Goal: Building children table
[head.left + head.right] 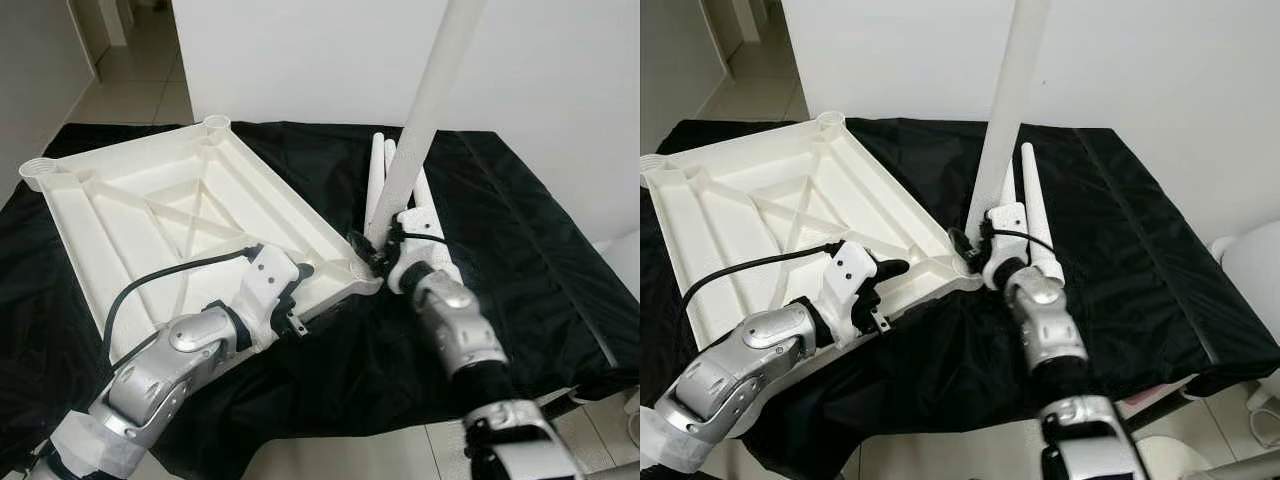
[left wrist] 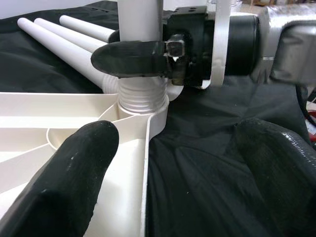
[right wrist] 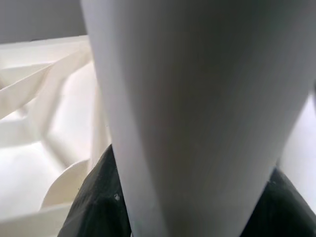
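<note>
Tabletop (image 1: pixel 160 215), white plastic, lies upside down on a black cloth (image 1: pixel 520 270), ribbed underside up, filling the left half of the eye views. Round leg sockets at its corners; two show at the upper left of the frame.

Leg (image 1: pixel 425 100), a long white tube, stands upright at the tabletop's near right corner, centre of frame, and runs out past the top edge. Its threaded lower end sits in the corner socket (image 2: pixel 140 96), seen clearly in the left wrist view.

Right gripper (image 2: pixel 136 57): fingers closed around the leg just above the socket, one black finger wrapped across the tube's front. Silver forearm reaches up from the lower right of frame.

Left gripper (image 2: pixel 163 163): at the tabletop's near edge, lower centre-left of frame. Fingers spread apart, holding nothing; one fingertip (image 2: pixel 74 173) over the white rim, the other over the cloth.

Spare legs (image 1: pixel 1035 205), white, lie flat on the cloth just behind the upright one, centre of frame, side by side
</note>
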Controlling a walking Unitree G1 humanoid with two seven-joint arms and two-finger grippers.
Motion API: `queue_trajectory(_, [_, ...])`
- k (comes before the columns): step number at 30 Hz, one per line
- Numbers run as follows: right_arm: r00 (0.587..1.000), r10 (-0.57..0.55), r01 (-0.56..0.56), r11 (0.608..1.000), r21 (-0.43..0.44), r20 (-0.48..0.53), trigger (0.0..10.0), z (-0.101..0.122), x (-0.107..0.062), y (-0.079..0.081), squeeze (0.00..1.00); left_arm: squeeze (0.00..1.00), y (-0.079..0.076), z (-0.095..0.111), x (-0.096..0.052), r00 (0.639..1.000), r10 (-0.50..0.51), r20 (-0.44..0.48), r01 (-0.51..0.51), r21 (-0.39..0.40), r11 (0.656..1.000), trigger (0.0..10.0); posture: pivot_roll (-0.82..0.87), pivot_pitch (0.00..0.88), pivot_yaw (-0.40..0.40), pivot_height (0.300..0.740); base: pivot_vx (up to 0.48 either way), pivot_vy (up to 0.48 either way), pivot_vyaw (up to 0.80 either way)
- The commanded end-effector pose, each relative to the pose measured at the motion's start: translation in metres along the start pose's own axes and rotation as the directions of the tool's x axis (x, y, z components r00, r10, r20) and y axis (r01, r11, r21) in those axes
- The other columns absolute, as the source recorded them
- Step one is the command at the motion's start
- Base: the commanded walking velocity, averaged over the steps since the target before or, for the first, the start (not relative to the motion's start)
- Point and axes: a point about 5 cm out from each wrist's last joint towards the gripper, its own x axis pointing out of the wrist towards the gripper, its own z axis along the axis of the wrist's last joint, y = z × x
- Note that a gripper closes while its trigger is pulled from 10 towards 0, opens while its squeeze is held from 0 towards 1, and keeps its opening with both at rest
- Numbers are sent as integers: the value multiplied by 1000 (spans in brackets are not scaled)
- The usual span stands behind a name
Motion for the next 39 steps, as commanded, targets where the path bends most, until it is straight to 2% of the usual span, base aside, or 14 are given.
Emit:
queue_trajectory(1, [997, -72, 71, 996, 48, 15, 10000, 1, -2, 2, 0, 0, -11, 2, -1, 982, -188, 9, 187, 14, 982, 10000, 32, 26, -57, 740, 0, 0, 0])
queue_trajectory(3, [995, -95, 93, 994, 58, 20, 10000, 1, -3, 6, 0, 0, -11, 2, -1, 982, -188, 10, 187, 13, 982, 10000, 30, 27, -56, 740, 0, 0, 0])
queue_trajectory(4, [981, -188, 184, 979, 86, 38, 10000, 2, -5, 13, 0, 0, -11, 2, 0, 982, -187, 11, 187, 13, 982, 10000, 29, 27, -56, 740, 0, 0, 0])
queue_trajectory(6, [967, -248, 243, 965, 97, 52, 10000, 3, -7, 16, 0, 0, -11, 2, 0, 982, -188, 11, 187, 13, 982, 10000, 28, 27, -55, 740, 0, 0, 0])
queue_trajectory(10, [969, -243, 233, 962, 142, 52, 10000, 5, -4, 28, 0, 0, -12, 3, 1, 981, -193, 16, 193, 10, 981, 10000, 25, 26, -50, 740, 0, 0, 0])
queue_trajectory(15, [969, -240, 232, 964, 128, 59, 10000, 13, -8, 27, 0, 0, -12, 3, 1, 980, -196, 13, 196, 15, 980, 10000, 25, 28, -52, 740, 0, 0, 0])
queue_trajectory(16, [969, -239, 230, 965, 127, 63, 10000, 13, -8, 26, 106, 0, -11, 3, 0, 981, -193, 13, 193, 16, 981, 10000, 29, 26, -54, 740, 0, 0, 0])
queue_trajectory(17, [969, -239, 230, 965, 127, 63, 10000, 13, -8, 26, 106, 0, -11, 3, 0, 981, -193, 13, 193, 16, 981, 10000, 29, 26, -54, 740, 0, 0, 0])
queue_trajectory(18, [973, -221, 210, 969, 130, 72, 10000, 14, -9, 25, 1000, 0, -11, 3, 0, 982, -190, 14, 190, 16, 982, 10000, 29, 26, -54, 740, 0, 0, 0])
queue_trajectory(24, [984, -132, 116, 984, 134, 117, 10000, 20, -13, 24, 1000, 0, -12, 4, 0, 982, -188, 19, 188, 11, 982, 10000, 32, 28, -57, 740, 0, 0, 0])
queue_trajectory(31, [995, -32, 27, 998, 56, 97, 10000, 24, -17, 1, 1000, 0, -12, 4, -1, 983, -183, 22, 183, 7, 983, 10000, 32, 38, -56, 740, 0, 0, 0])
queue_trajectory(32, [996, 37, -38, 999, 18, 81, 10000, 25, -18, -4, 1000, 0, -11, 5, -2, 983, -181, 22, 181, 7, 983, 10000, 31, 44, -53, 740, 0, 0, 0])
queue_trajectory(33, [993, 101, -100, 995, -16, 55, 10000, 24, -18, -8, 0, 0, -10, 5, -2, 984, -178, 21, 178, 7, 984, 10000, 29, 49, -47, 740, 0, 0, 0])
queue_trajectory(39, [970, 244, -243, 968, -61, 3, 10000, 19, -17, -15, 0, 0, -9, 6, -2, 984, -177, 22, 177, 5, 984, 10000, 27, 51, -40, 740, 0, 0, 0])
